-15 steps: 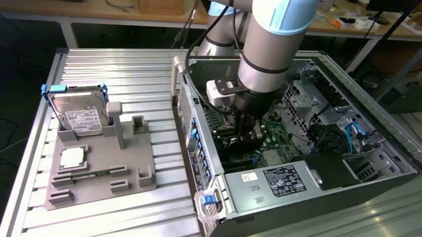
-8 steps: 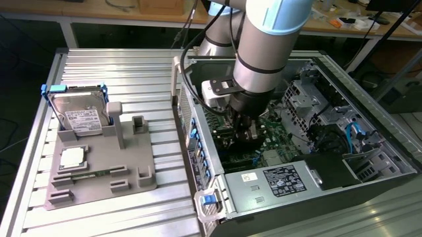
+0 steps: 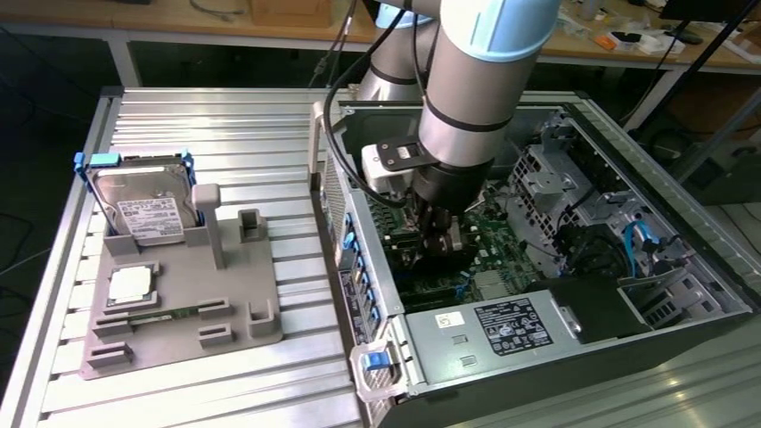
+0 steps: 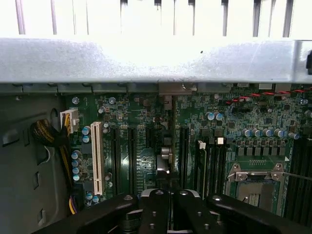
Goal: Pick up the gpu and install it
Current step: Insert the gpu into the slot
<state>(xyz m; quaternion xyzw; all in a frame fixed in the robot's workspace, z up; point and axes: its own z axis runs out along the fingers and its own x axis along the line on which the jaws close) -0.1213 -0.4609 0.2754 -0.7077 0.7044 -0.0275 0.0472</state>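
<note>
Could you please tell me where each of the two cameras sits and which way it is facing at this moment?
Exterior view: off the arm, raised, looking down at the slatted table, the grey parts tray and the open computer case; the robot arm reaches into the case.
Wrist view: on the wrist, looking along the shut gripper at the motherboard and the gpu edge-on among the slots.
Shared: gripper, motherboard and case interior.
</note>
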